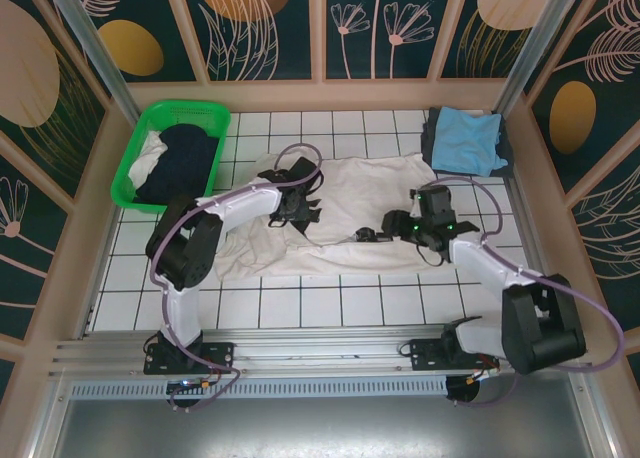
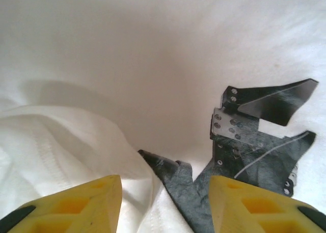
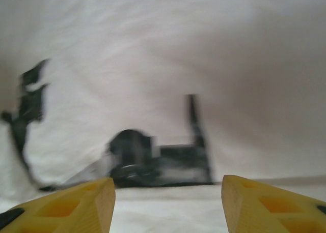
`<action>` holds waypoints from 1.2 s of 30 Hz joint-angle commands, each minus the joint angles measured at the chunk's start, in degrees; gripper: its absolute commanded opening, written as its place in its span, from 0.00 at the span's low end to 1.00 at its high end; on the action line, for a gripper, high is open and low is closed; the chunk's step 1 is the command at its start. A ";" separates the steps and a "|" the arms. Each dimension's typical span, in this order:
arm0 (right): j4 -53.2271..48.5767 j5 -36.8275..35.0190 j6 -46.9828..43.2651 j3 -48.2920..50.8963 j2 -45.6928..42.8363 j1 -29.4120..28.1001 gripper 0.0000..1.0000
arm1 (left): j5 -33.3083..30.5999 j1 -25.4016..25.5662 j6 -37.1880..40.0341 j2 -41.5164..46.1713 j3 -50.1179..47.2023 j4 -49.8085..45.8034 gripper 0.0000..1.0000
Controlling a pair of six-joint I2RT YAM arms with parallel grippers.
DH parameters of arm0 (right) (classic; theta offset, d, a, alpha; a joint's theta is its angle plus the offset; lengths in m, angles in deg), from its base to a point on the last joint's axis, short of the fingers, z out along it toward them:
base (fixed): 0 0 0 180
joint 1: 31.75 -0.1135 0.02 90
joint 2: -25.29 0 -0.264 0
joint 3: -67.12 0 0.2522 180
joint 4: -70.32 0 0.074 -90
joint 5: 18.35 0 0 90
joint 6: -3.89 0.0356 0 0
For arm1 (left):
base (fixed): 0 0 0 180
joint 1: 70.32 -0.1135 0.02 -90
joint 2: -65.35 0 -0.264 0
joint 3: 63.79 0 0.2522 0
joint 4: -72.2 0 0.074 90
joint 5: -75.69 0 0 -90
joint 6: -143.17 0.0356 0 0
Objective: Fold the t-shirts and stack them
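The left claw [image 2: 165,207] is spread, its yellow fingers [image 2: 76,205] low over the white shirt [image 1: 365,183]. One finger is above a raised fold, and the shirt's black prints [image 2: 260,136] lie just ahead. The right claw [image 3: 168,207] is spread too, close over the same shirt near more of those prints. The white shirt lies opened out across the middle of the tiled worktop [image 1: 300,308]. At the far right corner a light blue shirt [image 1: 465,138] rests on a dark grey shirt [image 1: 431,128]. A dark navy shirt [image 1: 185,158] sits in the green basket [image 1: 185,106] at the far left.
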 commanded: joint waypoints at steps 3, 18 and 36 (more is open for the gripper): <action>13.03 -0.81 -3.95 -1.06 0.89 -13.55 0.58 | -5.49 -0.72 -1.75 16.72 -10.61 2.34 0.56; 5.02 -11.60 -23.06 -32.48 37.01 -36.76 0.51 | 4.40 -5.35 -11.37 35.31 -47.18 13.80 0.47; -1.98 -14.97 -25.76 -35.65 43.45 -35.71 0.12 | -0.99 -6.45 -13.21 43.83 -49.27 7.75 0.10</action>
